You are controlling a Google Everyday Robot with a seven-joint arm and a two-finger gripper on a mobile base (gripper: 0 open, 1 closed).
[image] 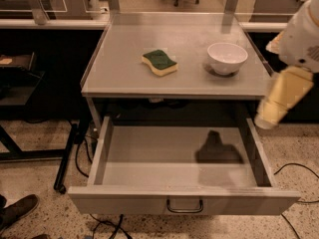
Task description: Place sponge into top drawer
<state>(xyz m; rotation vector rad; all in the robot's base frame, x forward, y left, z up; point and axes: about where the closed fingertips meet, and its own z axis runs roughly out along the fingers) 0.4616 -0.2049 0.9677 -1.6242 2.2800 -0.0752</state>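
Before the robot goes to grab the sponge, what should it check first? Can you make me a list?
1. Wide grey metal top drawer pulled open: ok.
2. Room inside the drawer: ok; only a dark shadow shows on its floor.
3. Pale yellow sponge with the dark green top lying flat on the grey metal tabletop, open from above: ok.
4. Round white bowl apart from the sponge: ok; it stands to the sponge's right, not touching.
5. Gripper above the sponge: not ok; it hangs off the table's right edge, past the bowl, so it likely must pass over or around the bowl.
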